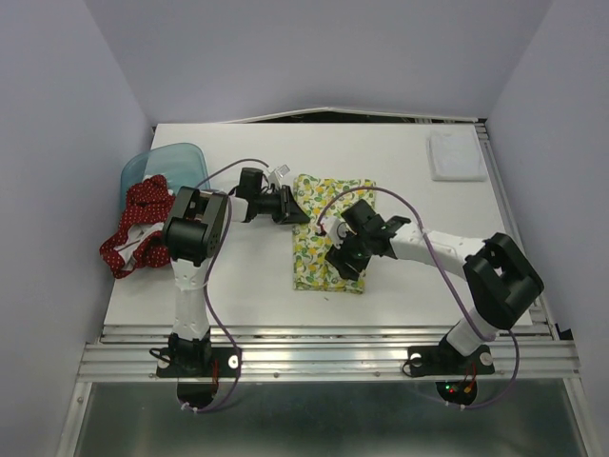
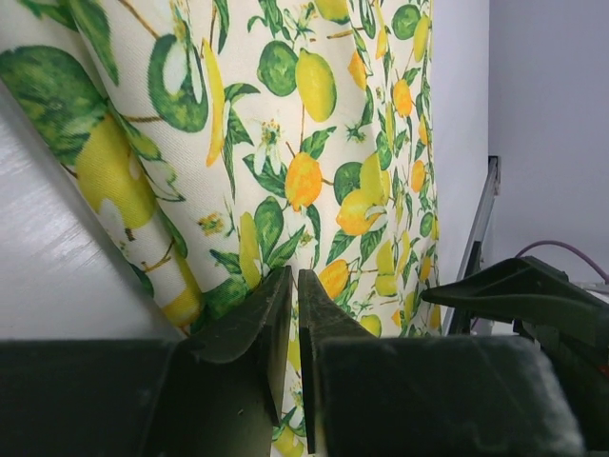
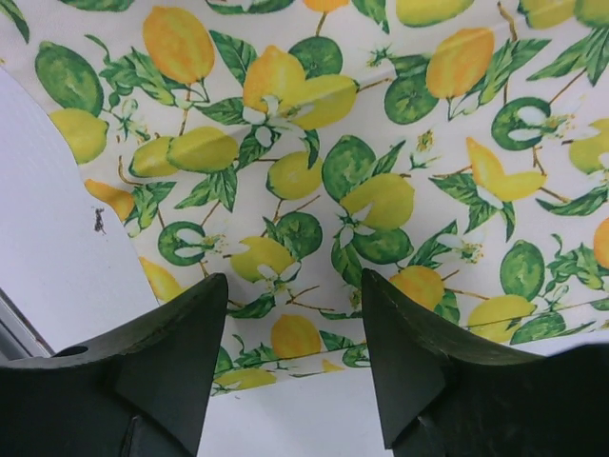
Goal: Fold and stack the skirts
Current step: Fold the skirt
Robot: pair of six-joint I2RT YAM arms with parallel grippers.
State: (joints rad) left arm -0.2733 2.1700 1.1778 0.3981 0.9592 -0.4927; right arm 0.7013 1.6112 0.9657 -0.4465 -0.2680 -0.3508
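White table (image 1: 238,286), lemon skirt (image 1: 328,262) folded at centre, red skirt (image 1: 133,233) bunched at left edge. Left gripper (image 2: 296,278) pinching lemon cloth edge; right gripper (image 3: 293,286) fingers spread over same skirt.

Robot test cell in a lab.

- Flat white tabletop (image 1: 247,276), boxed in by plain pale lavender wall panels (image 1: 57,143) at the left, right and top of the frame.
- Ribbed silver aluminium rail (image 1: 324,357) runs across the bottom edge.
- Two black-and-white jointed robot arms are bolted there, the left arm (image 1: 186,295) at lower left and the right arm (image 1: 500,276) at lower right.
- Thin purple cables (image 1: 238,162) loop up from the bases.
- Small red and green indicator lights (image 1: 455,390) glow at the lower-right base.
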